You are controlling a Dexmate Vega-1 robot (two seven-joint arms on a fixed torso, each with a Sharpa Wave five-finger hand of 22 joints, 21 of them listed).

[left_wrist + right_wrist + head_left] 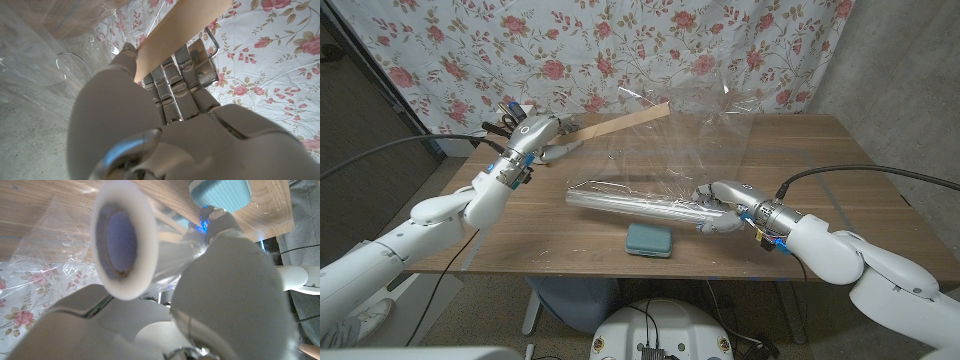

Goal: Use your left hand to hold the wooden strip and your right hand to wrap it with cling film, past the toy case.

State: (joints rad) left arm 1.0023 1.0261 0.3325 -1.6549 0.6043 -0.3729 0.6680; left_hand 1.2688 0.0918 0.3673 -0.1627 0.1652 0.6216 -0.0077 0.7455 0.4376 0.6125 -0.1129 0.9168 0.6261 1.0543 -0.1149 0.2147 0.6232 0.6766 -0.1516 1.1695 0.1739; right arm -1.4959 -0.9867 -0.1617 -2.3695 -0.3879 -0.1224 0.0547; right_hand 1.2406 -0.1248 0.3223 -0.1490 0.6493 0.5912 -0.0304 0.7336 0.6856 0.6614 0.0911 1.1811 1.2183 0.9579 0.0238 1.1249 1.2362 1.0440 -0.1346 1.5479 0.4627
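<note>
My left hand [535, 135] holds one end of the wooden strip [620, 122] above the table's far left; the strip slants up toward the middle. In the left wrist view the strip [182, 27] runs across my fingers [175, 75]. My right hand [725, 205] grips the end of the cling film roll [635, 203], which lies across the table's middle. A sheet of film [705, 130] stretches from the roll up to the strip's far end. The roll's open white core [120, 240] shows in the right wrist view. The teal toy case [649, 240] lies near the front edge, just in front of the roll.
The wooden table [840, 180] stands before a floral curtain [620, 45]. Cables run along both arms. Bare wood lies to the right of my right hand and at the front left.
</note>
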